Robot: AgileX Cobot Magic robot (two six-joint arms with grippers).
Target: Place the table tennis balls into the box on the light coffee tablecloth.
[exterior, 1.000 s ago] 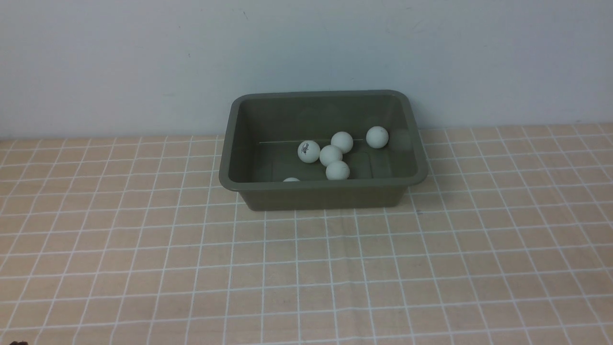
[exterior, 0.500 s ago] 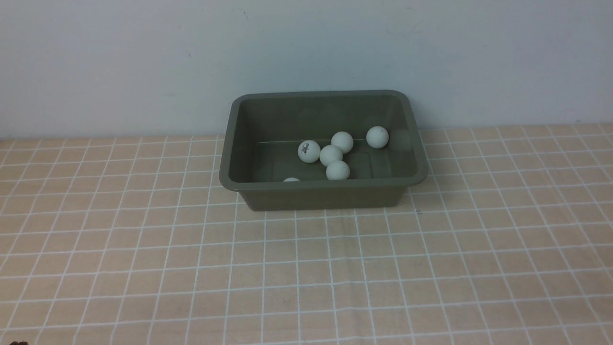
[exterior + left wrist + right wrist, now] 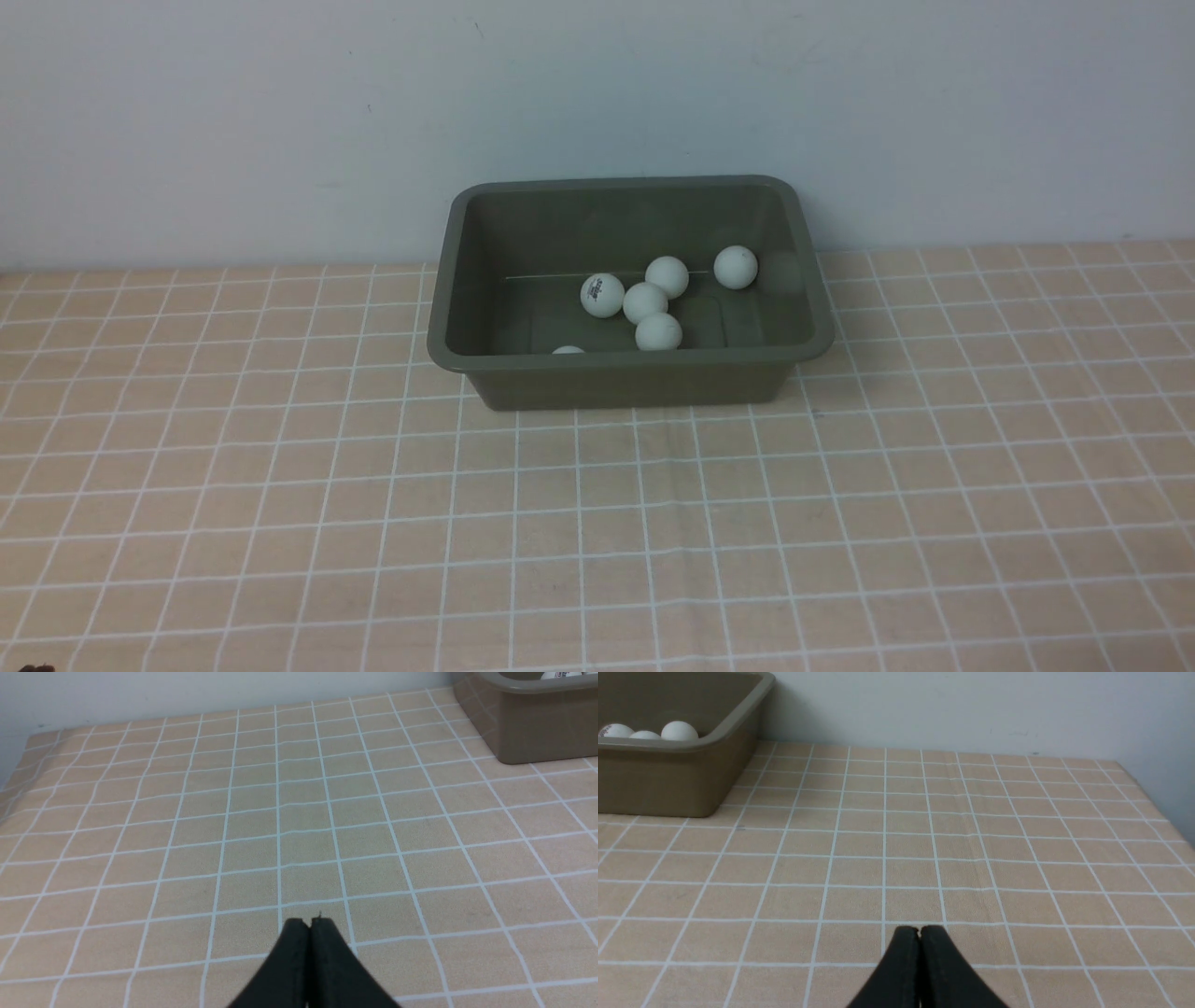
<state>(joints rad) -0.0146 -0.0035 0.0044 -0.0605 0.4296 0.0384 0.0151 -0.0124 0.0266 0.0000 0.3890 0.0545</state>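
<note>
The olive-green box [image 3: 631, 373] stands at the back middle of the light coffee tablecloth [image 3: 597, 523], against the wall. Several white table tennis balls lie inside it: a lettered one [image 3: 602, 295], a cluster beside it [image 3: 645, 302], one near the right wall [image 3: 736, 267], and one half hidden behind the near rim [image 3: 568, 350]. My left gripper [image 3: 309, 921] is shut and empty, low over bare cloth, with the box [image 3: 537, 732] far off to its right. My right gripper [image 3: 919, 929] is also shut and empty, with the box [image 3: 668, 779] far off to its left. Neither arm shows in the front view.
A plain pale wall [image 3: 597, 112] rises right behind the box. The cloth's left edge [image 3: 14, 788] shows in the left wrist view and its right edge [image 3: 1157, 807] in the right wrist view.
</note>
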